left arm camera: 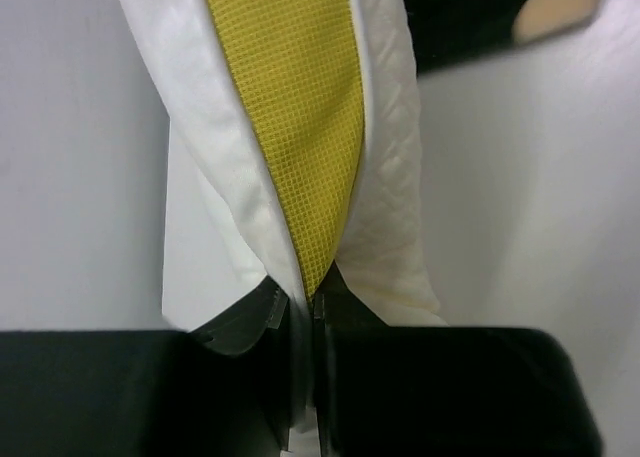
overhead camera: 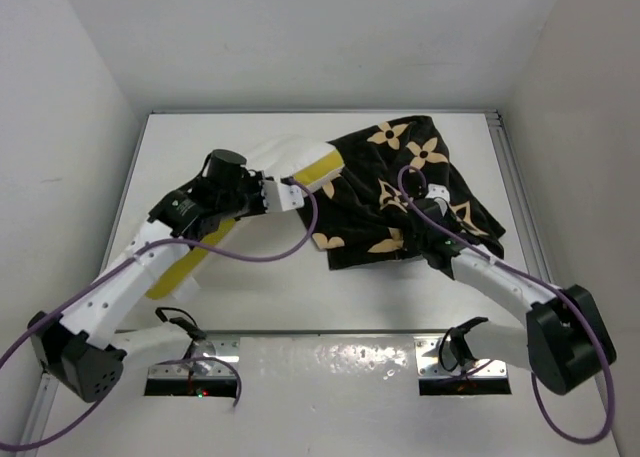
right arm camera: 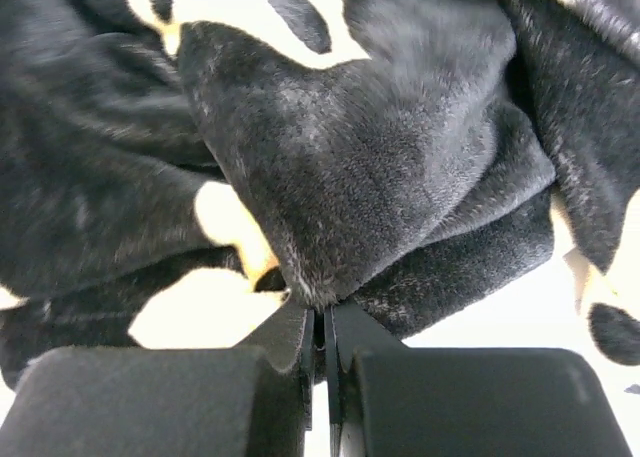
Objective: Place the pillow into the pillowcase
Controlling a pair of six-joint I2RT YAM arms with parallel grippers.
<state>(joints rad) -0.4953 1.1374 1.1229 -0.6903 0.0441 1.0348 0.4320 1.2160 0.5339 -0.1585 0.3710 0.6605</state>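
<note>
top view: pillow (overhead camera: 283, 153) lies slanted from the lower left of the frame, under the left arm, up to the upper middle; its upper end meets the left edge of the pillowcase (overhead camera: 420, 192) and lies over it, not tucked in; pillowcase lies rumpled right of centre on the white table (overhead camera: 350, 302), black with beige flowers; left claw (overhead camera: 296, 193) sits at the pillow's yellow band (overhead camera: 322, 173), just left of the pillowcase edge; right claw (overhead camera: 424, 215) is on the middle of the pillowcase, partly hidden by cloth; a purple cable (overhead camera: 262, 255) loops off each arm; left wrist view: left claw (left arm camera: 312, 299) fingers nearly together, pinching the pillow (left arm camera: 395, 177) at bottom centre, where the yellow band (left arm camera: 290, 117) narrows to a point; white quilted cloth on both sides of the band; right wrist view: right claw (right arm camera: 324, 322) closed to a slit on a fold of the pillowcase (right arm camera: 380, 157) at bottom centre; plush black cloth fills most of the frame
</note>
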